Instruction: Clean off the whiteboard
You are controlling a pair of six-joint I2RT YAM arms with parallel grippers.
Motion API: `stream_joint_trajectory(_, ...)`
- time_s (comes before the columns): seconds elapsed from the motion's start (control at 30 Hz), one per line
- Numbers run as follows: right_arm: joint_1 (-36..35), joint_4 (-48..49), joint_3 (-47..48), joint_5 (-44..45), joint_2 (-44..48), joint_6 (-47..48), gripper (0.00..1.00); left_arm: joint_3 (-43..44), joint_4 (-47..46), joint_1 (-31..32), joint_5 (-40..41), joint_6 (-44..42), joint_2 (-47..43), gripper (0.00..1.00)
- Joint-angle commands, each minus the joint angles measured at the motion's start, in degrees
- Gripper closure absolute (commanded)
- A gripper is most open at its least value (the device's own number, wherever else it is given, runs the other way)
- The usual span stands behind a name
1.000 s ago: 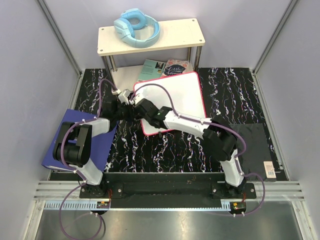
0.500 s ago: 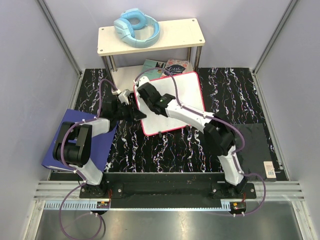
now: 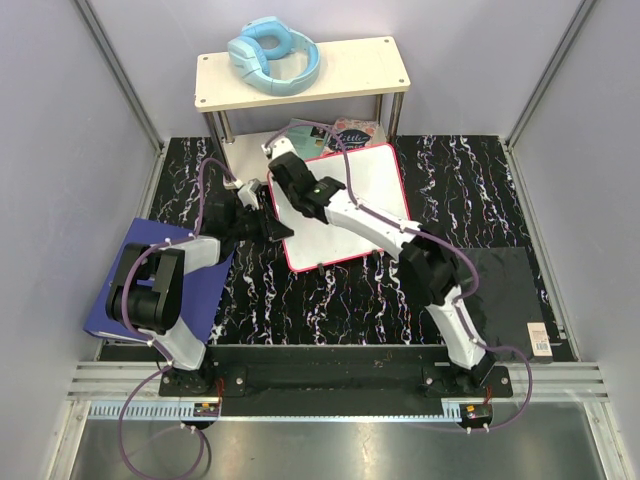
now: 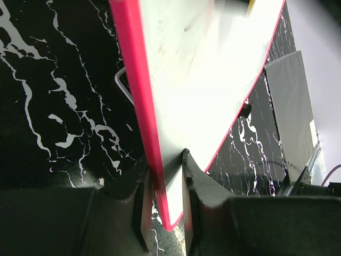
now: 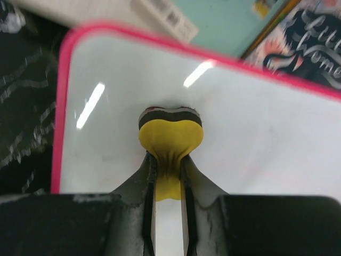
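**Top view.** The flat, roughly square whiteboard (image 3: 360, 215), with a glossy white face, thin pink-red frame and rounded corners, is propped at a slant, far edge raised, on the black, white-veined, marble-patterned tabletop (image 3: 470, 180). Its far edge is by two paperback books (image 3: 335, 132) under a cream shelf (image 3: 370, 65) on metal legs. The shelf carries pale-blue padded headphones (image 3: 272, 55). A blue binder (image 3: 215, 275) lies flat under the left arm. The left gripper (image 3: 268, 220) meets the board's left edge. The right gripper (image 3: 280, 170) is over the board's far-left corner.

**Left wrist.** The dark, matte fingers (image 4: 141, 213) of the left gripper (image 4: 165, 165) are clenched on the whiteboard's (image 4: 213, 80) pink-red frame. The frame runs straight between them, and faint grey smudges show on the white face.

**Right wrist.** The right gripper (image 5: 168, 176) is pinched tight on a yellow eraser (image 5: 170, 141). The eraser is rounded and looks like soft foam, bulging where it is squeezed, and its dark felt layer is pressed to the whiteboard (image 5: 266, 149) near the rounded corner. Beyond the frame lie the teal cover and the dark, hand-lettered cover of the books.

**Against the earlier frames.** A second ago the right gripper was at the board's near-left part. It has since swept up along the left side to the far corner. The left gripper, the board and everything else have stayed put.
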State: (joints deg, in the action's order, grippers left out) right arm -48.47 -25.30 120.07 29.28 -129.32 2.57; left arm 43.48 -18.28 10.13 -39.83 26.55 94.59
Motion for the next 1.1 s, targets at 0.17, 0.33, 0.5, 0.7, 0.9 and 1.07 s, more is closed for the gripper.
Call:
stream_joint_trajectory(0.17, -4.8, -7.7, -24.4, -7.2, 6.9, 0.9, 1.00, -0.2, 5.3, 1.9, 0.5, -4.7, 0.5, 1.00)
stream_joint_trajectory(0.33, -7.0, -9.0, -31.1, -10.7, 8.7, 0.0, 1.00, -0.2, 5.4, 1.8, 0.7, -4.7, 0.4, 1.00)
stream_joint_trajectory(0.5, -6.4, -7.3, -26.7, -4.4, 7.7, -0.9, 1.00, -0.1, 5.9, 1.9, 0.7, -4.9, 0.2, 1.00)
stream_joint_trajectory(0.7, 0.5, -13.5, -12.8, -1.3, 4.4, -5.6, 1.00, -0.1, 6.3, 1.8, 0.9, -5.1, -0.3, 1.00)
stream_joint_trajectory(0.9, 1.2, -9.0, -5.4, 0.1, 2.9, 0.1, 1.00, -0.2, 5.9, 1.9, 0.8, -5.0, -0.1, 1.00)
stream_joint_trajectory(1.07, 1.2, -8.7, 5.3, -1.6, -2.0, 2.4, 1.00, -0.2, 5.8, 2.1, 0.8, -5.0, 0.0, 1.00)
